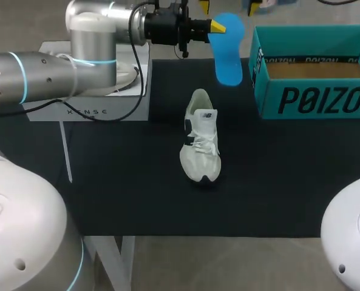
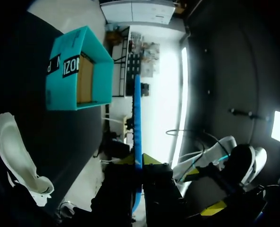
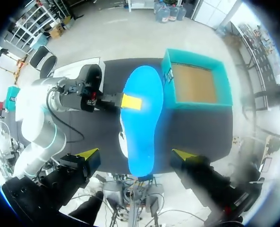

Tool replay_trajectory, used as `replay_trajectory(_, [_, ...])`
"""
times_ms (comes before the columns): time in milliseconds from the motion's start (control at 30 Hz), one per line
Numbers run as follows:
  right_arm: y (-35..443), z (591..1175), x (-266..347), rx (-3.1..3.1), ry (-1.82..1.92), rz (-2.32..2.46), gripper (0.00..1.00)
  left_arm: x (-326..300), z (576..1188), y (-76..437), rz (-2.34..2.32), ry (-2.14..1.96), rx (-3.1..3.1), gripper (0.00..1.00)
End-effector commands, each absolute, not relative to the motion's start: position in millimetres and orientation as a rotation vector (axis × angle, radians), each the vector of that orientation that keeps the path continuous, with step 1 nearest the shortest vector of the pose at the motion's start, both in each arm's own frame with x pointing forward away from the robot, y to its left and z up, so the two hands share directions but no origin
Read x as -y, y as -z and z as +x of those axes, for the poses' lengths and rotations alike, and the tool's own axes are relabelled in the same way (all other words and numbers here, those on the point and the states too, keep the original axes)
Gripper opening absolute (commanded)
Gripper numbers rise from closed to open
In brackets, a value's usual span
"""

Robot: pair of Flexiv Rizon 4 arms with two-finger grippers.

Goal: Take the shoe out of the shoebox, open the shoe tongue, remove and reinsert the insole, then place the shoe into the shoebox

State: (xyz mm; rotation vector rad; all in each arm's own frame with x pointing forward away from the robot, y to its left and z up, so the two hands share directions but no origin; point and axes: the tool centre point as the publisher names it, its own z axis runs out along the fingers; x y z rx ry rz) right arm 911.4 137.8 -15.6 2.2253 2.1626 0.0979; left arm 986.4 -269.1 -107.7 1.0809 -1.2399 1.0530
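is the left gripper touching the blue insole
Touching. The left wrist view shows the left gripper shut on the blue insole, a yellow tip against each face.

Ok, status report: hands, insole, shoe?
Left hand shut on blue insole, raised near shoebox. Right hand open, holding nothing. Shoe on table, outside shoebox. Shoebox open, empty.

insole (image 1: 228, 48): blue, smooth, matt, foam-like
shoe (image 1: 201, 136): pale mesh cloth upper, woven laces, matt; sole edge smoother, rubbery look
shoebox (image 1: 271, 100): teal cardboard, matt outside; bare brown card inside
table (image 1: 125, 194): black cover, matt, cloth-like
left arm (image 1: 40, 73): silver metal, satin sheen; black matt parts at the wrist
arm base shells (image 1: 22, 230): white, smooth, faintly glossy plastic
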Motion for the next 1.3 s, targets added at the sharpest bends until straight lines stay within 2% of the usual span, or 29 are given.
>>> replay_trajectory(33, [14.3,909.5,-141.3,-2.105,0.038,2.168,1.00,269.9,987.2,110.0,1.077,-1.082,1.240,0.00])
replay_trajectory(1300, [12.2,915.3,-143.7,-2.142,0.006,2.180,1.00,266.7,978.4,103.0,1.069,-1.098,1.261,0.00])
